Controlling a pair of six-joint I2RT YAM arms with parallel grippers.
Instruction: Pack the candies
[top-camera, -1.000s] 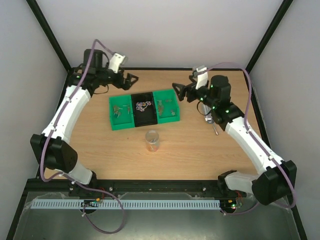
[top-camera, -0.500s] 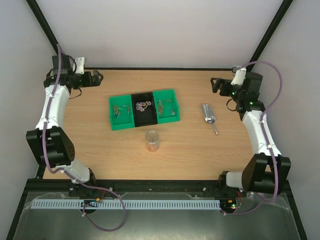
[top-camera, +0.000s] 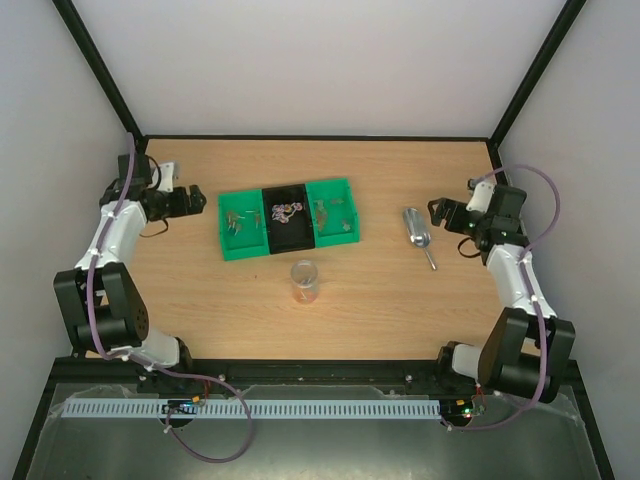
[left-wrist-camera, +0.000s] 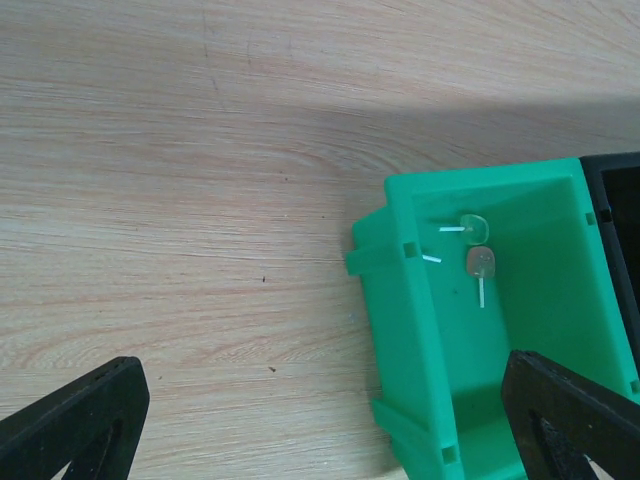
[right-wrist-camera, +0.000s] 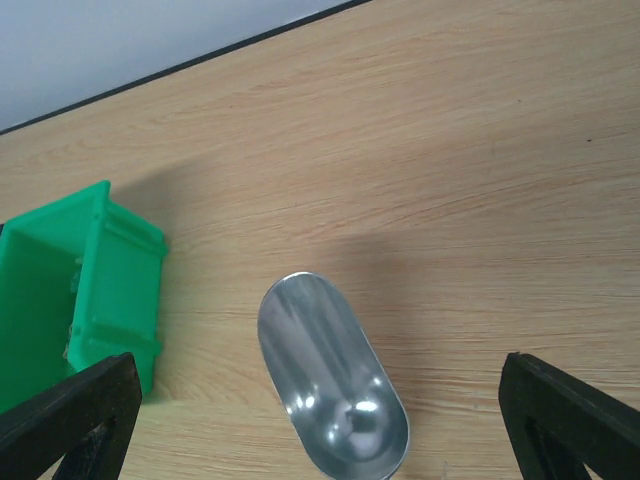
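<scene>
The wooden table (top-camera: 250, 330) carries everything, with the 2 arms bent outward to its sides. The left arm (top-camera: 110, 235) reaches along the left edge. The left gripper (top-camera: 200, 203) points at the tray's left end and stops just short of it, its jaws spread wide with nothing between them. The right arm (top-camera: 510, 275) folds along the right edge. The right gripper (top-camera: 440, 213) faces the scoop from just beside it, also fully spread and holding nothing.

The tray (top-camera: 240, 252) lies a little behind the table's middle, slightly tilted, with 3 compartments: green, black, green. In front of it, apart from it, a clear jar (top-camera: 304, 282) stands upright with some orange and pink pieces at its bottom. The metal scoop (top-camera: 416, 230) lies flat to the right of the tray, bowl away from the arms' bases and handle toward them.

The candies (top-camera: 285, 211) sit in the tray: a purple and pale cluster in the black middle compartment and a few scattered ones in each green compartment.

The left wrist view shows 2 of them (left-wrist-camera: 478, 245), 1 green and 1 brownish, at the corner of the left green compartment, each with a thin white stick. The right wrist view has the scoop's empty bowl (right-wrist-camera: 330, 390) low between the fingers.
</scene>
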